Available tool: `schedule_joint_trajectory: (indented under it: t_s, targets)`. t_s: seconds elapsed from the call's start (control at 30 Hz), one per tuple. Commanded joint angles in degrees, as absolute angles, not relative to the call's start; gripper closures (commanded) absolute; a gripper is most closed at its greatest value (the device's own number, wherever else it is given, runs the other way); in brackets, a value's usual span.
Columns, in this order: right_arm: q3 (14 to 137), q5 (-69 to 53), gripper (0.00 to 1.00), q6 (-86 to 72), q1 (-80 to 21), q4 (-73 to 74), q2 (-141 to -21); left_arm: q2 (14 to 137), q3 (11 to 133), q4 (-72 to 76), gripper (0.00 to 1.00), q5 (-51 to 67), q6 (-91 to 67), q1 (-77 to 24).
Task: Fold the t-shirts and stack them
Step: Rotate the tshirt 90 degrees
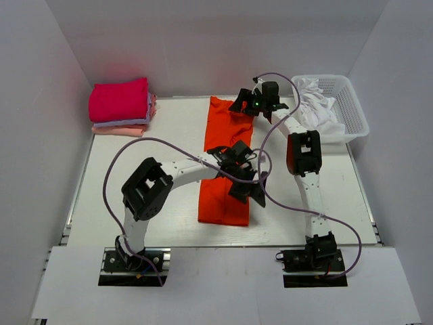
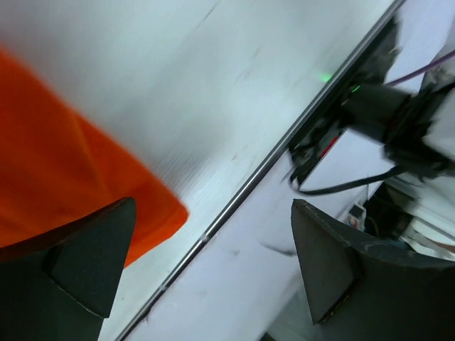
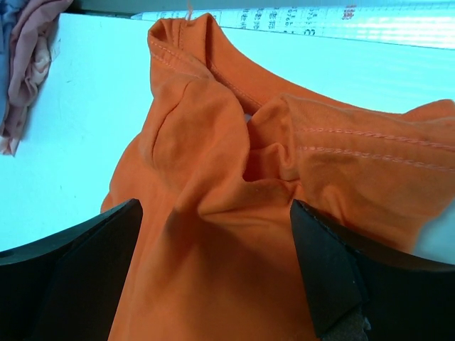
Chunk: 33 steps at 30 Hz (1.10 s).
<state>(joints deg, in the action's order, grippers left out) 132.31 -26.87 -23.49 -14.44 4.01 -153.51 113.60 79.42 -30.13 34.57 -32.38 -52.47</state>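
**Setting:** white table [image 1: 135,203] inside white walls. Folded stack [image 1: 120,101] at far-left corner, magenta on top. White basket [image 1: 353,112] at far right w/ white cloth inside.

**Item:** orange-red t-shirt [image 1: 223,203], long strip down table centre, collar end bunched at far side.

**Step (est.):** smooth out the strip's bunched collar end. Cross-fold after that: pinch both layers at the edge, lift low, land ends square.

**L gripper** [image 1: 247,193]: fingers spread, empty; arm bent across, over strip's near right edge.

**R gripper** [image 1: 240,105]: fingers spread, empty; arm stretched far, poised over collar end.
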Motion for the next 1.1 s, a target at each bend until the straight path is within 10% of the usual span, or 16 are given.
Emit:
schedule_joint_trajectory:
  t_s: [0.0, 0.3, 0.67, 1.07]
  targets:
    - [130.6, -30.1, 0.1, -19.1, -14.7, 1.7, -146.9, 111.4, 88.3, -34.4, 0.0, 30.4, -27.6, -52.8]
    - [126.1, -28.8, 0.1, -18.6, -14.5, 5.8, -131.4, 100.6, 87.6, -44.7, 0.0, 13.1, -27.0, -51.8]
    - [91.9, -8.4, 0.1, -18.2, -12.7, 16.5, -104.5, 78.7, 68.1, -52.0, 0.0, -9.7, -38.0, -46.2]
    - [50.5, -32.8, 0.1, -19.3, -14.6, 24.2, -80.4, 74.5, 49.7, -43.0, 0.0, 5.2, -39.2, -39.4]
